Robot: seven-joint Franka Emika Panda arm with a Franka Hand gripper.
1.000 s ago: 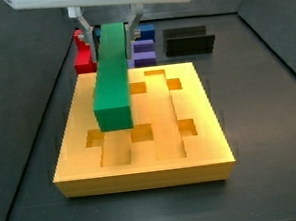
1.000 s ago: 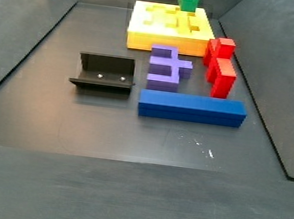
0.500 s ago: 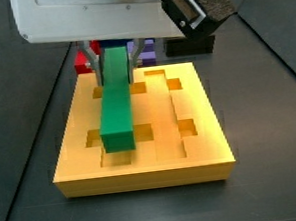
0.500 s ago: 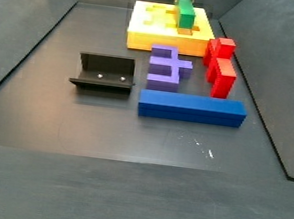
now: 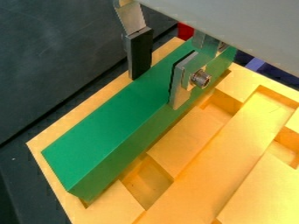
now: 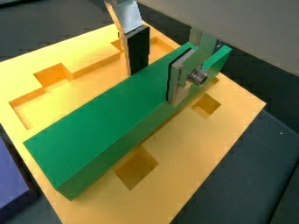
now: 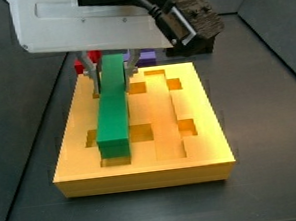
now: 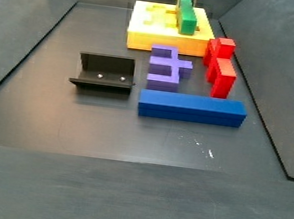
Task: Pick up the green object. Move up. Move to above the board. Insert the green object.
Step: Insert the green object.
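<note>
Gripper (image 6: 160, 63) over far part of board (image 7: 208, 141), fingers (image 5: 138, 54) clamped on green bar (image 6: 117, 131) across its width, near far end. Bar lies lengthwise along left groove of board in side view (image 7: 114, 116), low, at or just above slab top; seating depth unclear. Pick, lift, carry judged done. Left: push bar fully down, let go. Red block (image 8: 221, 68), blue block (image 8: 190, 109), purple piece (image 8: 167, 67), fixture (image 8: 103, 74) off board, untouched.
</note>
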